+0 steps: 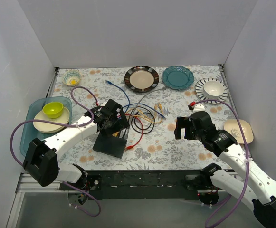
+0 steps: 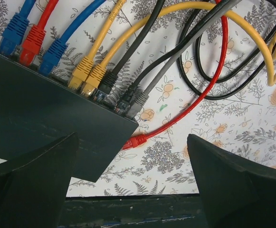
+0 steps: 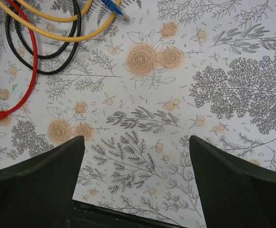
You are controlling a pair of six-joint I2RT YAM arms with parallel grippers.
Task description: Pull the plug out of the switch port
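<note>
The white-walled bay held a table under a floral cloth (image 1: 176, 147). The switch (image 1: 110, 143) lay directly beneath the left claw (image 1: 113, 126), its body passing under that claw's left finger (image 2: 33, 175). The left claw stood released, with nothing between its fingers. The right claw (image 3: 135, 180) was likewise released, over bare cloth well to the left claw's right.

Eight seated plugs (image 2: 88, 78) ran ahead of the left claw and off to its left. The grey plug (image 2: 138, 100) at the row's near end sat closest to its centreline. A loose red plug (image 2: 137, 140) lay on the cloth straight ahead, between the fingers and touching the switch's corner.

In my judgement the claw was not yet aligned. It should centre on one plug and close on the moulded body, not the cable. The draw should run straight along the port's line. The switch looked light enough to slide, so bracing it with the right claw seemed prudent. Neighbouring plugs sat tight together, and a wide grip risked catching two.

Containers:
- To the left claw's far left, a teal tray (image 1: 27, 128) carried cream plates (image 1: 50, 123) and a yellow-green bowl (image 1: 53, 109).
- Beyond that claw, a small bowl (image 1: 65, 78) held something yellow.
- A striped plate (image 1: 200, 88) bore a white bowl (image 1: 214, 87).
</note>
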